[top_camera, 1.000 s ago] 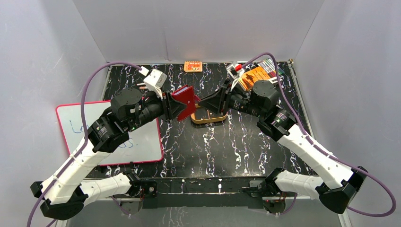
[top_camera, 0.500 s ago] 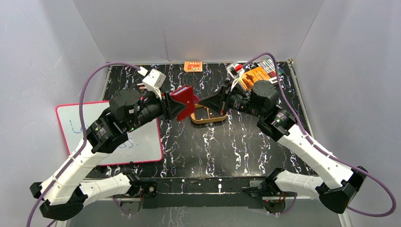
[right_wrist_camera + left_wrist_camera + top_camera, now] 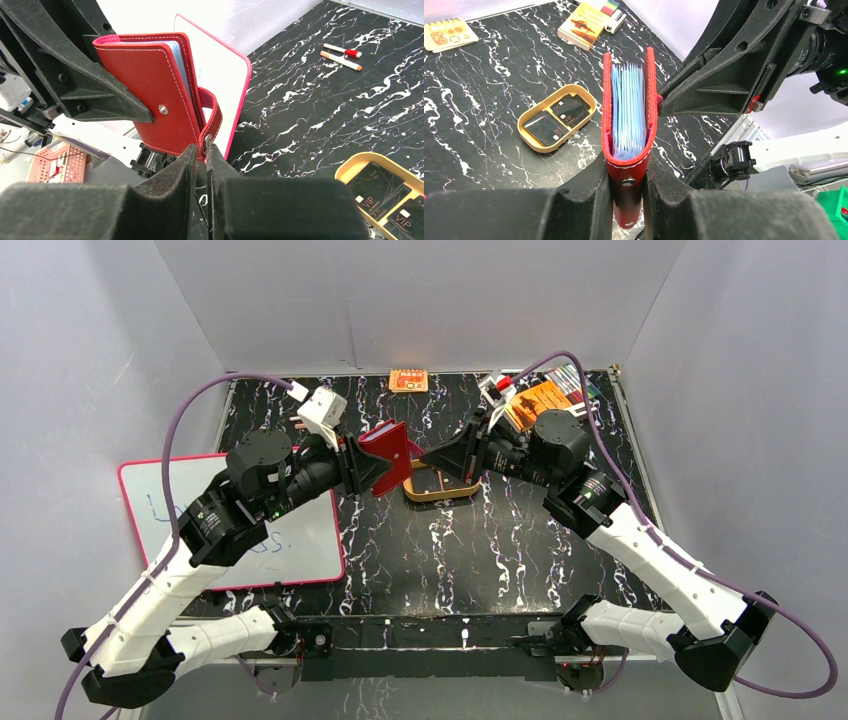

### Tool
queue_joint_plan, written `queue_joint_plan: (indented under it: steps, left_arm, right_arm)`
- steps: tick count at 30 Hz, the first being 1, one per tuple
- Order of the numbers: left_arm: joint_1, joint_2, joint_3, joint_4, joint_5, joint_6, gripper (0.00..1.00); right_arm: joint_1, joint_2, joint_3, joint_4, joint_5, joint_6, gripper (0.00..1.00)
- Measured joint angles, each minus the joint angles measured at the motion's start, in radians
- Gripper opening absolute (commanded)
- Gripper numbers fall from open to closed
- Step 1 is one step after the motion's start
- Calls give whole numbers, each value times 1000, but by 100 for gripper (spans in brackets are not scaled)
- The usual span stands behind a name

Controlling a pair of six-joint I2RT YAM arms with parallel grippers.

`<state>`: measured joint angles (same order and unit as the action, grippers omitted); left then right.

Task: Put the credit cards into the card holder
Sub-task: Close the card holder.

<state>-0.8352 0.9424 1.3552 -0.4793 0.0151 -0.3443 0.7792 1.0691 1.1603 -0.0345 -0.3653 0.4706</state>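
The red card holder (image 3: 390, 455) hangs in the air between my two grippers, above the table. My left gripper (image 3: 628, 200) is shut on its spine end, by a snap stud. The holder (image 3: 630, 100) gapes slightly, showing light blue inner sleeves (image 3: 628, 107). My right gripper (image 3: 205, 150) is shut on the holder's snap tab (image 3: 212, 117), the red cover (image 3: 150, 90) beside it. Two dark credit cards (image 3: 569, 107) (image 3: 545, 128) lie in a tan oval tray (image 3: 440, 490) under the grippers. Both also show in the right wrist view (image 3: 377, 187).
A pink-rimmed whiteboard (image 3: 235, 530) lies at the left. An orange patterned packet (image 3: 408, 380) sits at the back edge. An orange booklet (image 3: 540, 400) and coloured pens lie at the back right. Two markers (image 3: 342, 50) lie on the black marbled table.
The left arm has drawn slightly left and back, carrying the card holder with it. The right gripper has closed further on the tab.
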Motion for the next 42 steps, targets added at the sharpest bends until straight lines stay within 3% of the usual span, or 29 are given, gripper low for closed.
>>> queue_joint_plan:
  steps: [6, 12, 25, 42]
  left_arm:
    - [0, -4, 0, 0, 0, 0, 0]
    - [0, -4, 0, 0, 2, -4, 0]
    - [0, -4, 0, 0, 5, -7, 0]
    - [0, 8, 0, 1, -13, 5, 0]
  right_arm:
    - [0, 2, 0, 0, -3, 1, 19]
    - [0, 11, 0, 1, -4, 5, 26]
    - [0, 12, -1, 10, -3, 17, 0]
    - [0, 6, 27, -53, -4, -29, 0]
